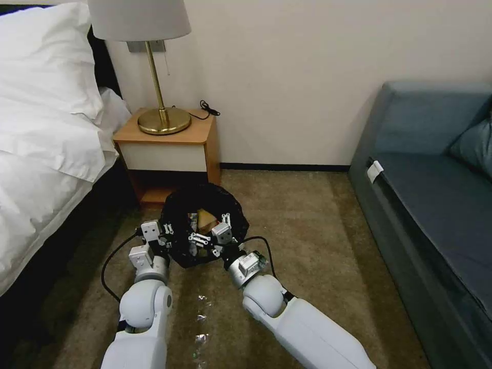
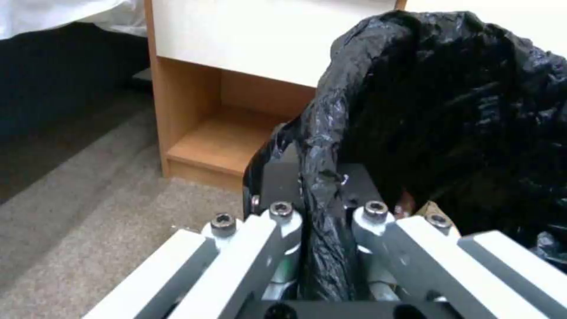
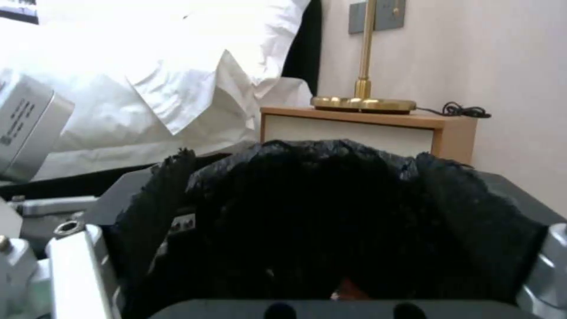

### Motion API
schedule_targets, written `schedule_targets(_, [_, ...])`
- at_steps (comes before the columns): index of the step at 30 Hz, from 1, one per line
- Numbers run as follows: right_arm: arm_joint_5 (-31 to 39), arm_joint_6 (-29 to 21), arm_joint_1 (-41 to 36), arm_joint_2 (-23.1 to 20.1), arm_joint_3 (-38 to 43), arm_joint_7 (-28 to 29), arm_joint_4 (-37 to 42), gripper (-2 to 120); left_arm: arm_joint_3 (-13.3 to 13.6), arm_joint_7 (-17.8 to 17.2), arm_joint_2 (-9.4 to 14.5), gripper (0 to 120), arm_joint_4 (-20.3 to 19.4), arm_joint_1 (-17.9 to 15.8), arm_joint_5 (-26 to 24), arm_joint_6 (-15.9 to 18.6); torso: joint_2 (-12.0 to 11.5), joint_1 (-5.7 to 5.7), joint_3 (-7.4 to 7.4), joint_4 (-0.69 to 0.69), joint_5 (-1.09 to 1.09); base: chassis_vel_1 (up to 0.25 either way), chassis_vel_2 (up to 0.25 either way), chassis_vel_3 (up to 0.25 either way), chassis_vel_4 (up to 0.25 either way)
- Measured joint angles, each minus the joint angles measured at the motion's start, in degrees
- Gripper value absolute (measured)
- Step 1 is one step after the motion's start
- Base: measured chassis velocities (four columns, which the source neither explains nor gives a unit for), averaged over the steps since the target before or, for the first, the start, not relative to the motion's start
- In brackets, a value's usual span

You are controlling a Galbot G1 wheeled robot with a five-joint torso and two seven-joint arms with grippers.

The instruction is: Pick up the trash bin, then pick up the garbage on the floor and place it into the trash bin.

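The trash bin (image 1: 205, 225) sits over the carpet in front of the nightstand (image 1: 166, 148). The left gripper (image 2: 322, 221) has its jaws clenched on the bag-covered rim. The right gripper (image 1: 207, 238) sits over the bin's mouth, jaws released; brown paper (image 1: 206, 221) lies inside the bin.

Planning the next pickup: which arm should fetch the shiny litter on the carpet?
Right, probably. The left gripper holds the trash bin by its rim; the right gripper is open above it, free for the litter.
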Motion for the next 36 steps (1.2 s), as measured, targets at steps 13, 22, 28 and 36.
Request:
schedule_targets(13, [1.07, -1.29, 1.69, 0.68, 1.48, 1.39, 2.19, 97, -0.51, 0.04, 0.38, 5, 0.19, 0.14, -0.33, 0.0, 0.0, 0.0, 0.0, 0.0, 0.0, 0.0, 0.0, 0.0, 0.0])
schedule_targets(22, [3.55, -2.94, 6.0, 0.5, 4.31, 3.27, 2.51, 99, -3.06, 0.43, 1.21, 5, -0.45, 0.51, -1.72, 0.0, 0.0, 0.0, 0.0, 0.0, 0.0, 0.0, 0.0, 0.0, 0.0])
schedule_targets(28, [6.85, -5.73, 9.56, -0.14, 8.89, 4.96, -1.03, 100, -5.2, 0.94, 1.98, 5, -1.0, 0.98, -3.43, -0.07, 0.0, 0.0, 0.0, 0.0, 0.0, 0.0, 0.0, 0.0, 0.0])
schedule_targets(36, [9.35, -7.05, 9.73, -1.89, 11.49, 2.74, -7.88, 99, -6.12, 1.9, 2.48, 5, -1.14, 1.32, -4.29, -0.14, 0.0, 0.0, 0.0, 0.0, 0.0, 0.0, 0.0, 0.0, 0.0])
